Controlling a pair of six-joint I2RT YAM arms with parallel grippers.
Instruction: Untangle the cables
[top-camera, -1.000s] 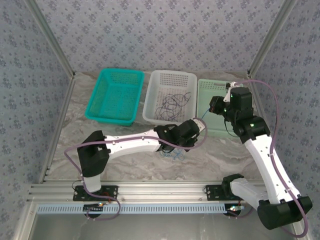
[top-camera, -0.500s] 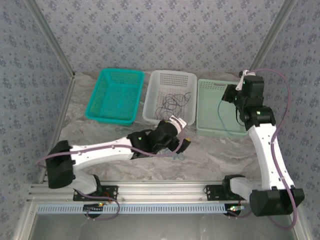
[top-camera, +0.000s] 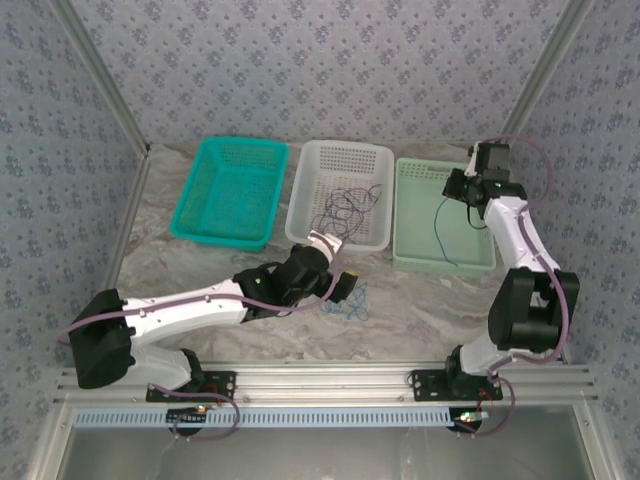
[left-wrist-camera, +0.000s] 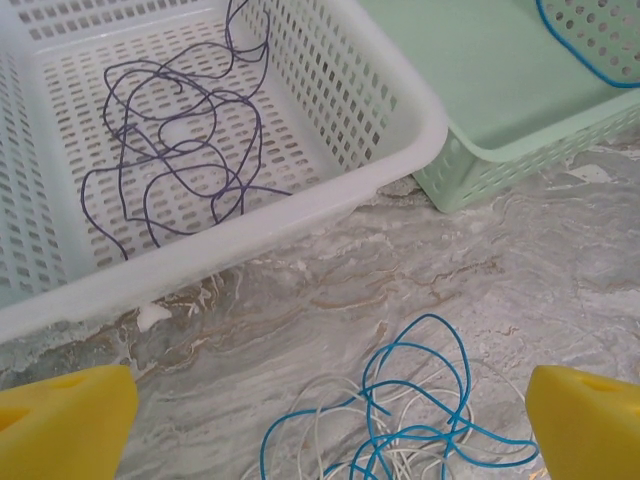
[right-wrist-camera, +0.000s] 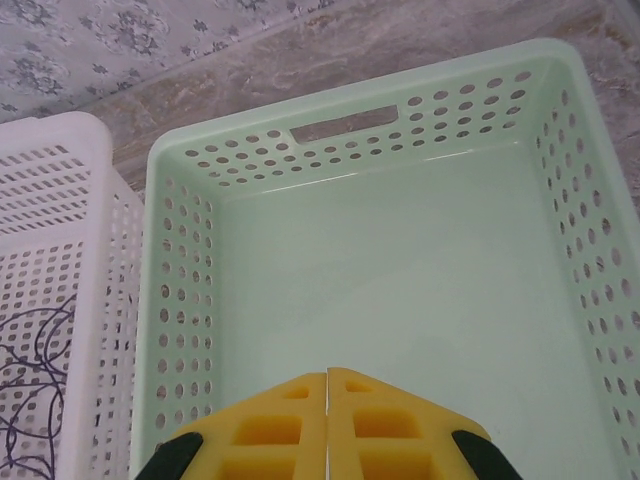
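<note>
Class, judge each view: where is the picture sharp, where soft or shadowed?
Top external: even light, faint shadows; the blue cable at the right gripper crisp. Left wrist: loose cables sharp, yellow fingers cropped at corners. Right wrist: green basket sharp.

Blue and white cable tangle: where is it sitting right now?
In the top view the blue and white tangle lies on the table, just in front of the white basket's near right corner, right by the open left gripper.

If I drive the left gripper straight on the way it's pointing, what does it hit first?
The left gripper would most likely meet the blue and whitish cables first, lying on the table just ahead of its open fingers. The white basket stands beyond; depth is unclear.
</note>
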